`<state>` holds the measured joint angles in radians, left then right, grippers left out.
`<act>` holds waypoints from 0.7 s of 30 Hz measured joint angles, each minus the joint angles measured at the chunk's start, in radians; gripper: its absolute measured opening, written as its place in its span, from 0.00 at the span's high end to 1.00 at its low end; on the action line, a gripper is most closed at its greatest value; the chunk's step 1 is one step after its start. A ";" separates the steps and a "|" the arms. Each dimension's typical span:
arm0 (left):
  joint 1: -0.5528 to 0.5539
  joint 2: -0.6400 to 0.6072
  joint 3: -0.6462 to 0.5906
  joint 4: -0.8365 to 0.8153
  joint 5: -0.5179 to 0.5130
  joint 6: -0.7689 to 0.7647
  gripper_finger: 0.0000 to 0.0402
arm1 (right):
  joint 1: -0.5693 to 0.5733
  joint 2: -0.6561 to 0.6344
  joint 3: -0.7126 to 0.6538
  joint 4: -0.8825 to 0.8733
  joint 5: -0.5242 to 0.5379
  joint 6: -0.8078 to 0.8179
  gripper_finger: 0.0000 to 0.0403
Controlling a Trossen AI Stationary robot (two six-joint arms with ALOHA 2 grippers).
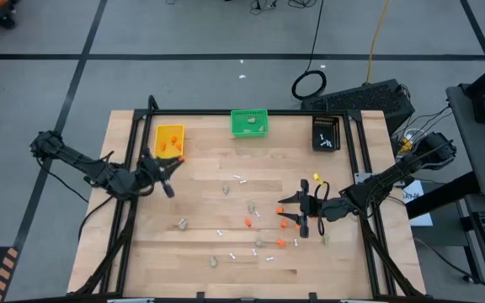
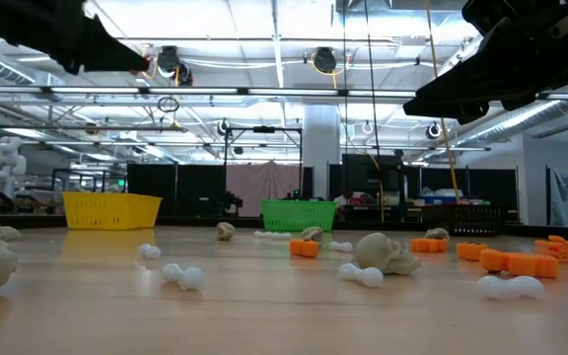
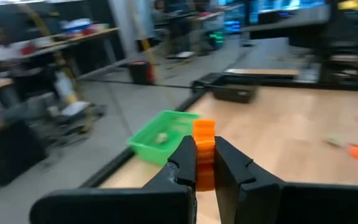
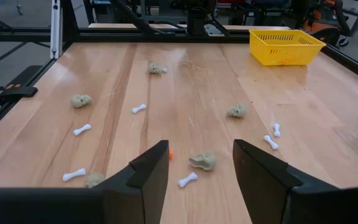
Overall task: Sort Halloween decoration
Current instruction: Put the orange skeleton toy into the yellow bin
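My left gripper (image 1: 172, 167) hovers beside the yellow bin (image 1: 169, 141) at the far left and is shut on a bright orange piece (image 3: 204, 138). The green bin (image 3: 163, 140) lies ahead of it. My right gripper (image 1: 298, 215) stands open above the table's right half, with nothing between its fingers (image 4: 148, 177). A beige skull lump (image 4: 202, 162) and an orange bit (image 4: 170, 154) lie on the wood just ahead of it. Skull lumps (image 2: 388, 254), white bone sticks (image 2: 180, 276) and orange pieces (image 2: 516, 261) lie scattered over the table. My left gripper pinches the orange piece between its two fingers. The piece's upper part (image 3: 204, 127) sticks out past the fingertips. It is lifted clear of the table; the fingers point roughly level toward the green bin.
A black bin (image 1: 327, 133) stands at the far right with white pieces in it. The green bin (image 1: 249, 124) holds a beige lump. A black frame (image 1: 133, 160) runs along the table's edges. Bare wood lies between the scattered pieces mid-table.
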<state>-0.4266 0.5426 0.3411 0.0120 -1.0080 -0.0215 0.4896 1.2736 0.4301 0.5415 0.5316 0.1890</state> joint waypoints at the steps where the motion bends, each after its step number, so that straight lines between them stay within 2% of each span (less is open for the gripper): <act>1: 0.016 0.000 0.000 0.004 -0.009 -0.003 0.95 | 0.000 0.000 0.000 0.000 0.000 0.000 0.59; 5: 0.103 0.000 0.020 -0.045 -0.014 -0.089 0.95 | 0.000 0.000 0.000 0.000 0.000 0.000 0.59; 10: 0.236 0.000 0.072 -0.226 0.067 -0.221 0.95 | 0.000 0.000 0.000 0.000 0.000 0.000 0.59; 16: 0.415 0.000 0.123 -0.435 0.223 -0.364 0.95 | 0.000 0.000 0.000 0.000 0.000 0.000 0.59; 21: 0.593 0.005 0.128 -0.511 0.430 -0.497 0.95 | 0.000 0.000 0.000 0.000 0.000 0.000 0.59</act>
<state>0.1669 0.5474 0.4690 -0.4993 -0.5781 -0.5182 0.4896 1.2739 0.4301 0.5415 0.5316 0.1890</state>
